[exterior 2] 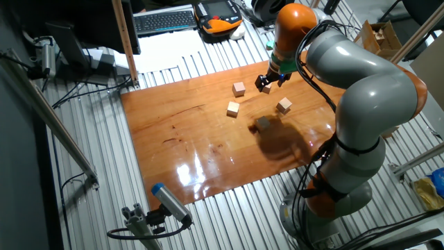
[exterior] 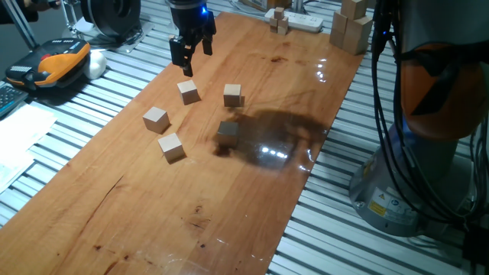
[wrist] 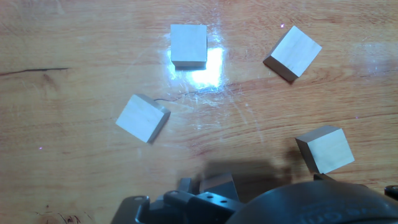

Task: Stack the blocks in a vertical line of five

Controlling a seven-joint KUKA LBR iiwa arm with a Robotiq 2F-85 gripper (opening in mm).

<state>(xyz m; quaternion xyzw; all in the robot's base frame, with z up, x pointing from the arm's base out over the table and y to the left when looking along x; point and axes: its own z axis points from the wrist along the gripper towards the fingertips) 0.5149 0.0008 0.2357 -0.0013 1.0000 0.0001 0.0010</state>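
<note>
Five plain light-tan cubes are lying singly below me on the board, none stacked: one (exterior: 188, 92), another (exterior: 232, 95), a shadowed one (exterior: 228, 132), one (exterior: 156, 119), one (exterior: 171, 146).

Past the far end of my wooden board (exterior: 92, 221) lies a white power strip (exterior: 299, 21), with larger pale wooden blocks (exterior: 351, 30) just right of it. Off the board's left edge rests an orange-and-black handheld controller (exterior: 55, 63), with white papers (exterior: 17, 145) nearer along that edge.

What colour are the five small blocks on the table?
Light tan, plain wood; the blocks show best in the fixed views.
</note>
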